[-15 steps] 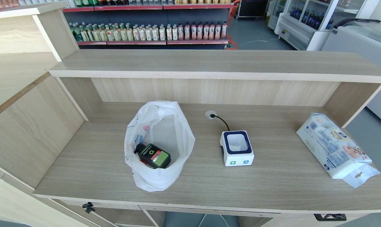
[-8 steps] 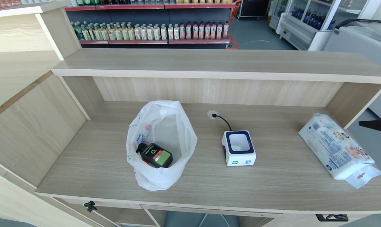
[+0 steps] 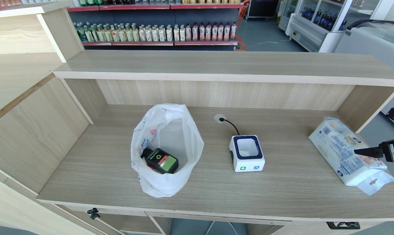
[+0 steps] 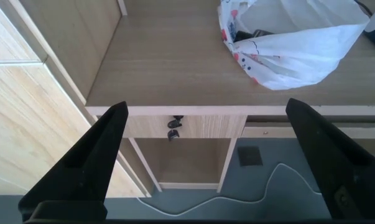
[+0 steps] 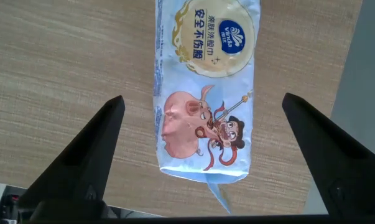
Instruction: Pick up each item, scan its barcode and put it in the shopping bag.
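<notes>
Head camera overlooks the counter [image 3: 216, 186] (wrist cameras share it).

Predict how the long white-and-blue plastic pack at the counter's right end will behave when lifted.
The long white-and-blue plastic pack looks soft, so it would probably sag if held by one end. It lies flat, so rolling seems unlikely; its film may be slippery.

Shop checkout counter [image 3: 216, 182], drink shelves [image 3: 154, 32], fridges [image 3: 317, 19] behind.

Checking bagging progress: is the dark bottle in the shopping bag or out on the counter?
In. The dark bottle lies on its side inside the open white shopping bag, with the bag's plastic rising around it.
</notes>
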